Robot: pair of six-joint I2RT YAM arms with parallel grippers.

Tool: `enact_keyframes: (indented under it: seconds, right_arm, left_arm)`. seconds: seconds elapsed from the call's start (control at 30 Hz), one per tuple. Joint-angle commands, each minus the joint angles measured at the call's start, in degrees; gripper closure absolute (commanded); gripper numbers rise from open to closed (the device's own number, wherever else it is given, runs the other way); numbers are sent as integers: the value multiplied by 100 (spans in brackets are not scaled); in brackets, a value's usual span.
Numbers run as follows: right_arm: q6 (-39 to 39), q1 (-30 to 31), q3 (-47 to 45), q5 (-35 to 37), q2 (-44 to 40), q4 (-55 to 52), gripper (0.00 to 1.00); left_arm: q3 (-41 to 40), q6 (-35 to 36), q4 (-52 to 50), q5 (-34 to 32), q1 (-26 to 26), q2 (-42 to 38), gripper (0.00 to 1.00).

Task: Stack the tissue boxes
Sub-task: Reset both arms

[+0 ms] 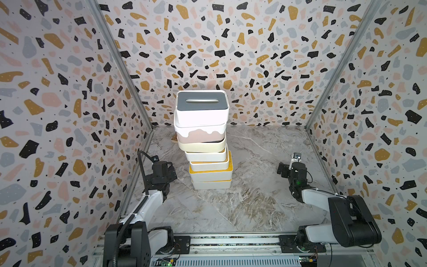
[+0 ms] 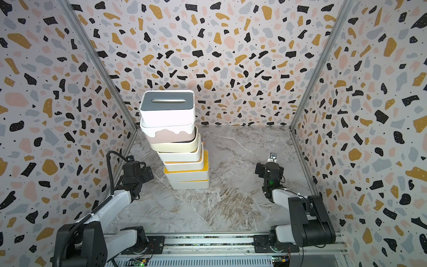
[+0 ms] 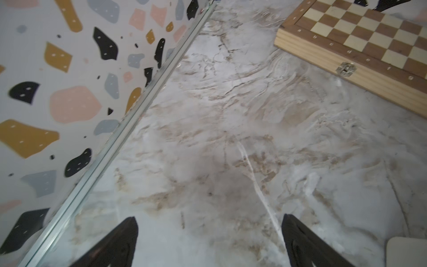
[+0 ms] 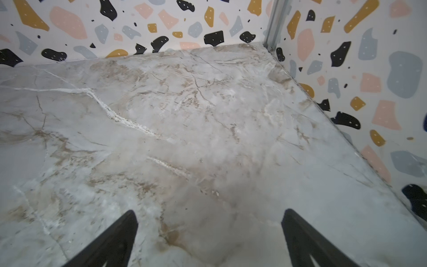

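Note:
The tissue boxes stand as one tall, uneven stack on the marble floor, left of middle in both top views. A grey-lidded white box is on top. Under it come a pink-and-white box, a cream one, white ones with wood-coloured lids, and yellow-lidded ones at the base. My left gripper hangs open over bare floor, left of the stack and apart from it. A cream box corner shows at the edge of the left wrist view. My right gripper is open over bare floor, far right of the stack.
A wooden chessboard lies flat behind the stack, near the back wall. Patterned walls with metal rails close the floor in on three sides. My left arm sits close to the left wall and my right arm near the right wall.

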Motion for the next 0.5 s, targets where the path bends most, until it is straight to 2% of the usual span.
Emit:
enact_keyframes:
  seconds: [0.0, 0.07, 0.1, 0.23, 0.33, 0.43, 0.47]
  right_arm:
    - [-474, 2, -103, -265, 107, 1019, 1]
    - [-858, -19, -260, -524, 154, 1593, 1]
    - [-998, -60, -501, -739, 121, 2145, 1]
    - [-858, -474, -1180, -1717, 664, 3907, 1]
    - [-993, -411, -1058, -1776, 646, 3654, 1]
    - [-1035, -329, -1049, -1611, 650, 3531, 1]
    - [-1045, -294, -1070, -1546, 647, 3559, 1]
  left_arm:
    - [-379, 309, 2150, 649, -16, 335, 1]
    - [-630, 525, 2999, 727, -43, 631, 0]
    - [-603, 618, 2997, 785, -43, 681, 0]
    - [-762, 863, 3681, 1194, -43, 1097, 0]
    - [-958, 1124, 4578, 1567, -102, 1611, 0]
    - [-721, 1037, 3828, 1345, -113, 1442, 1]
    - [-753, 1046, 3985, 1342, -113, 1502, 1]
